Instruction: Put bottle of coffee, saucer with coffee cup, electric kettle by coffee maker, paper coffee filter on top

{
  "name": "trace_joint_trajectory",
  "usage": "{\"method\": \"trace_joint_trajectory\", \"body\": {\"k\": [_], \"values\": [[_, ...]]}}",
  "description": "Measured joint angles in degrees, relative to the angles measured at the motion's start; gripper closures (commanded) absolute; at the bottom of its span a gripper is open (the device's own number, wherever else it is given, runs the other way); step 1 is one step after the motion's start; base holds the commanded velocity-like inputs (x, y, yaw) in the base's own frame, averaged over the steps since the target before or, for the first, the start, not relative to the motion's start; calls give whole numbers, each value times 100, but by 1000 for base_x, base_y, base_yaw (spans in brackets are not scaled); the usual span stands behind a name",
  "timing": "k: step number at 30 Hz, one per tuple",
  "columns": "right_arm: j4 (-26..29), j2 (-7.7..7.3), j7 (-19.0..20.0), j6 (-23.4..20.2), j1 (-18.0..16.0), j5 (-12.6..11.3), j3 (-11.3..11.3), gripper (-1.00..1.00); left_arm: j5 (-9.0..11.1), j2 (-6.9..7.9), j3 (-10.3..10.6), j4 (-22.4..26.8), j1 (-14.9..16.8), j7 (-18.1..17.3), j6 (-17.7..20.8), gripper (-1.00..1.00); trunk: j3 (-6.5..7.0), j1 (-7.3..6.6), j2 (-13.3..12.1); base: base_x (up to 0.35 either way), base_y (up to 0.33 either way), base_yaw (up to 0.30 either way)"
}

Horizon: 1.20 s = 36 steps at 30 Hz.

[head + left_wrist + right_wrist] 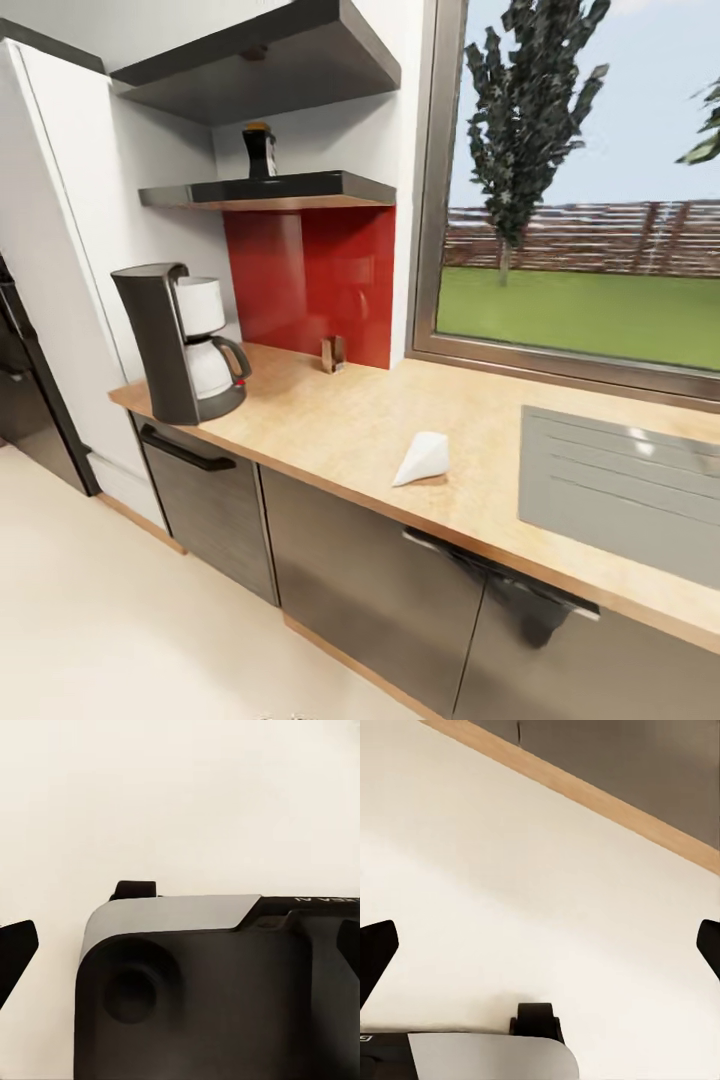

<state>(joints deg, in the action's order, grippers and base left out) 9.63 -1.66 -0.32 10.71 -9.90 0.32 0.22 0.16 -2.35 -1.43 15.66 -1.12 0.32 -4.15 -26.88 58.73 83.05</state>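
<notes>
Paper coffee filter [422,458] on countertop [330,420]

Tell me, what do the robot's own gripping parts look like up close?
In the wrist views little of them shows: the left gripper and right gripper each have two black, blunt-tipped fingers at the frame's edges. Beneath sits the robot's body, glossy black with a silver-grey rounded panel, some white lettering, and a small black wheel-like knob.

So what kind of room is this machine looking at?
A home kitchen, by the look of it: a long wooden countertop over dark cabinets, a steel sink set into it, and a coffee maker standing at its end.
</notes>
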Motion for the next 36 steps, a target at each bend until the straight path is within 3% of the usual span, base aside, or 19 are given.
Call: {"method": "trace_joint_trajectory", "body": {"k": [6,19,36], "values": [[0,0,1,0,0,6,1,-100,0,-3,4,0,0,1,0,-100,0,0,0,-12,-47,234],[0,1,4,1,0,28,10,-100,0,-9,14,1,0,0,-6,-100,0,0,0,-63,-230,102],[0,9,0,0,0,32,33,-100,0,-5,2,3,0,0,-1,-100,0,0,0,-4,-18,266]]}}
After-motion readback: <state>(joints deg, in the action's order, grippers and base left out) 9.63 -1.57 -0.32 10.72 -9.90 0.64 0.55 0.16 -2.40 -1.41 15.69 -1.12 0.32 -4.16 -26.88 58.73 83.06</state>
